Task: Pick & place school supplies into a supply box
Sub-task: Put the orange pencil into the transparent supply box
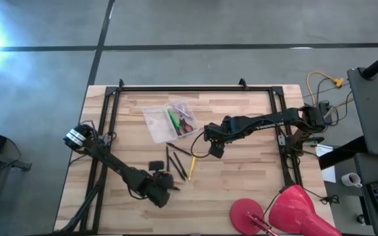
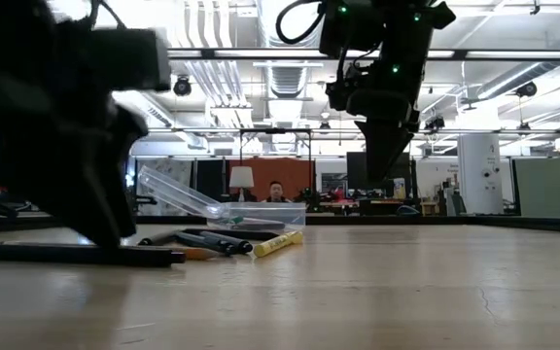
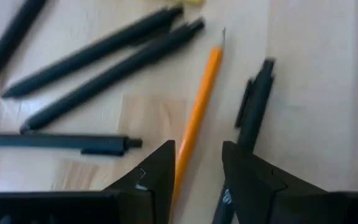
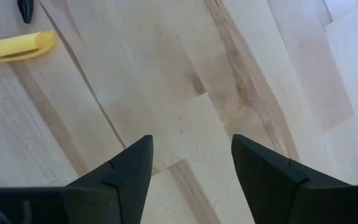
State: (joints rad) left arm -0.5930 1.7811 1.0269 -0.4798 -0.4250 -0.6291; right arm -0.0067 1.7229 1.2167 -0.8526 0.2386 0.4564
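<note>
My left gripper (image 3: 197,171) is open low over the table, an orange pencil (image 3: 199,106) running between its fingers, black pens (image 3: 104,59) beyond. My right gripper (image 4: 191,165), open, hovers near the yellow pen (image 4: 17,46). The supply box (image 1: 169,121) lies open farther back.

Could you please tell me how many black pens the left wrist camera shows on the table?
5: two side by side, one lying flat near the left gripper, one beside the orange pencil at, one at the edge. Others may be hidden.
</note>
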